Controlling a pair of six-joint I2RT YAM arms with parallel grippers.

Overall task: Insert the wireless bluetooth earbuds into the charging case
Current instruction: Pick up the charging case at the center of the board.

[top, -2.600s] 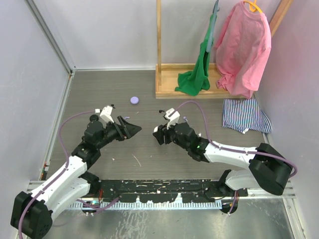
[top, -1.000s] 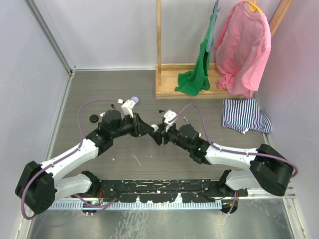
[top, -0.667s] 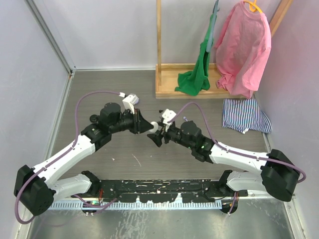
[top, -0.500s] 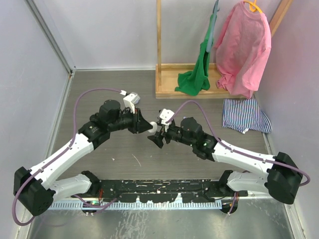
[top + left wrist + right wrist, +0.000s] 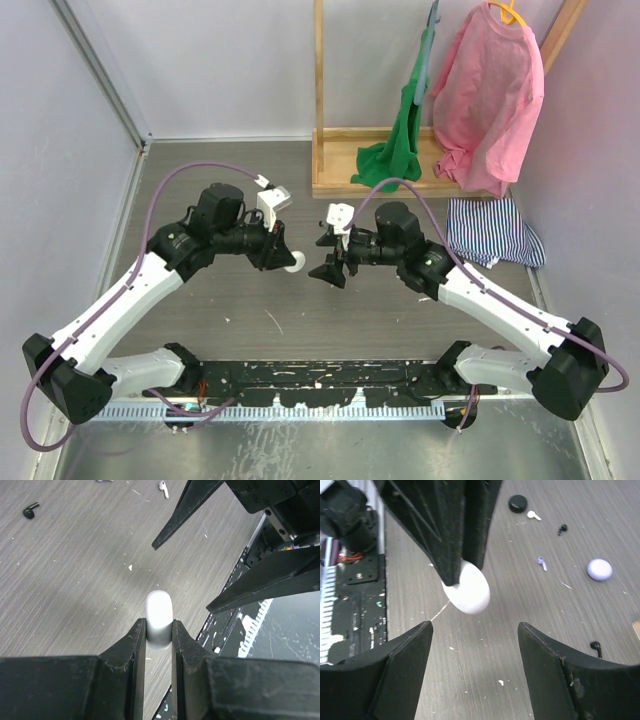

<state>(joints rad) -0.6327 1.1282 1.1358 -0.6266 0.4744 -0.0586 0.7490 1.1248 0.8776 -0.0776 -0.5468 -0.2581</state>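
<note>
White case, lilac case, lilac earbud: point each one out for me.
white case (image 5: 159,615): left wrist view, its rounded edge.
lilac case (image 5: 599,569): right wrist view, middle of top face.
lilac earbud (image 5: 541,563): right wrist view, middle of body.

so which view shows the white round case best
Right wrist view: the white round plastic case shows its broad face, pinched in the left gripper. Left wrist view shows it edge-on; top view, only a small white spot.
</note>
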